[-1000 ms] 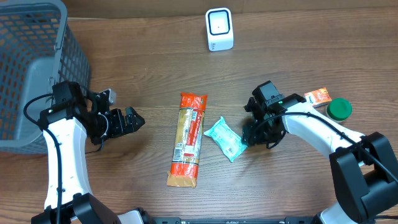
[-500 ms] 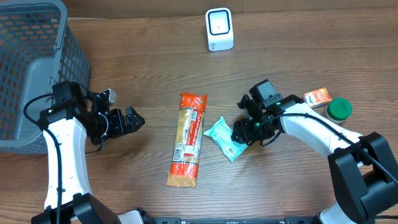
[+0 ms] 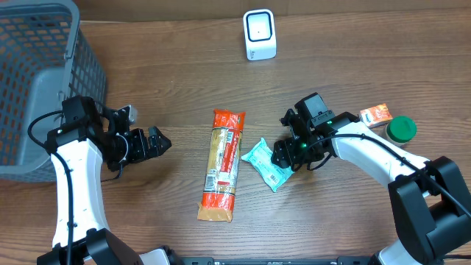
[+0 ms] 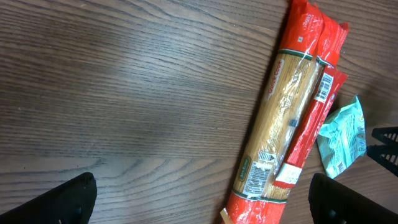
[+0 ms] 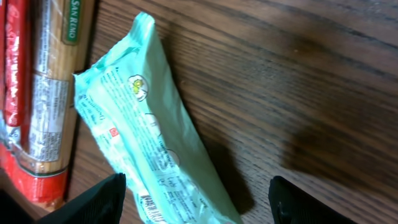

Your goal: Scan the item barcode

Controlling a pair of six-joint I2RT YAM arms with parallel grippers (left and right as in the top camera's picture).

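Mint-green soft plastic pouch flat on wooden desk beside red spaghetti pack | light, crinkly, slippery; I'd pinch its narrow middle | right pincer spread wide beside it | left pincer spread wide, empty

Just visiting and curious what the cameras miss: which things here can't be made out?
Teal packet: right wrist view, lower end cut off by the bottom edge; fine print unreadable.
Basket: overhead, cut by the left and top edges, inside mostly unseen.
Green lid: overhead, it hides whatever lies beneath.
Scanner: overhead, its window too small to read.
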